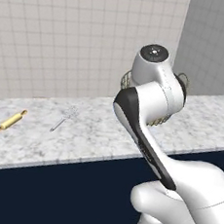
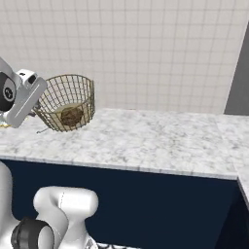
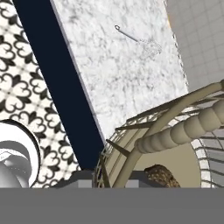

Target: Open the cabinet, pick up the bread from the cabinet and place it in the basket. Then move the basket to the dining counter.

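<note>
My gripper (image 3: pixel 113 176) is shut on the thick rim of the golden-tan wire basket (image 2: pixel 68 99). The basket leans a little over the left part of the marbled dining counter (image 2: pixel 155 141), its base at or just above the slab; I cannot tell if it touches. The small speckled brown bread (image 2: pixel 72 115) lies in the bottom of the basket and shows through the mesh; it also shows under the rim as bread (image 3: pixel 161 175). In the left base view my arm covers most of the basket (image 1: pixel 183 82). The cabinet is out of view.
A wooden rolling pin (image 1: pixel 10 121) and a wire whisk (image 1: pixel 64 118) lie on the counter left of the basket. The navy front panel (image 1: pixel 52 191) drops below the counter edge. Tiled wall stands behind, and a grey wall (image 1: pixel 214 41) at the right.
</note>
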Tool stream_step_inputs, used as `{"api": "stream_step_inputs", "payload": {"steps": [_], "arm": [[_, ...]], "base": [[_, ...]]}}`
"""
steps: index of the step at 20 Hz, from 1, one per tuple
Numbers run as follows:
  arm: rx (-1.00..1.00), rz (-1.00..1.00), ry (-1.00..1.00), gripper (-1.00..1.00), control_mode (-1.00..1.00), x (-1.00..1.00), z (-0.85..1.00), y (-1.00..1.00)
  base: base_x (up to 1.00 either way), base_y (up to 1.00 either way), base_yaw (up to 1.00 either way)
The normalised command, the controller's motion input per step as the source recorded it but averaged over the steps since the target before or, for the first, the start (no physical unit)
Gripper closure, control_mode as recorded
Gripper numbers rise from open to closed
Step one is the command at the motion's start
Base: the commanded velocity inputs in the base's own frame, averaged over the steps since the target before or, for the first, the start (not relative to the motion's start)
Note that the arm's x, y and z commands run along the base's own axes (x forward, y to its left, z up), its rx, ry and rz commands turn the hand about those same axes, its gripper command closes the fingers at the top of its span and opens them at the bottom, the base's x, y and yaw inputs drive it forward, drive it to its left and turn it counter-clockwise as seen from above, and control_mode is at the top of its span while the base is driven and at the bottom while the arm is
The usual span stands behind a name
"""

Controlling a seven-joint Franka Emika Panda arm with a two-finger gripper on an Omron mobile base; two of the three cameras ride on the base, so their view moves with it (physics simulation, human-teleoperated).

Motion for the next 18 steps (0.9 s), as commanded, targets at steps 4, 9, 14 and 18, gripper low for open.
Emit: {"api": "stream_step_inputs", "payload": {"steps": [4,9,14,18], "arm": [[0.0,0.0,0.0,1.0,1.0,0.0,0.0,0.0],[0.03,0.01,0.01,1.0,-1.0,0.0,-0.04,-0.02],[0.02,0.0,0.1,1.0,-1.0,0.79,-0.58,0.0],[-0.01,0.0,0.28,1.0,-1.0,1.0,-0.98,0.02]], "base": [[0.66,0.01,0.03],[0.04,-0.02,0.04],[0.0,0.0,0.0],[0.0,0.0,0.0]]}}
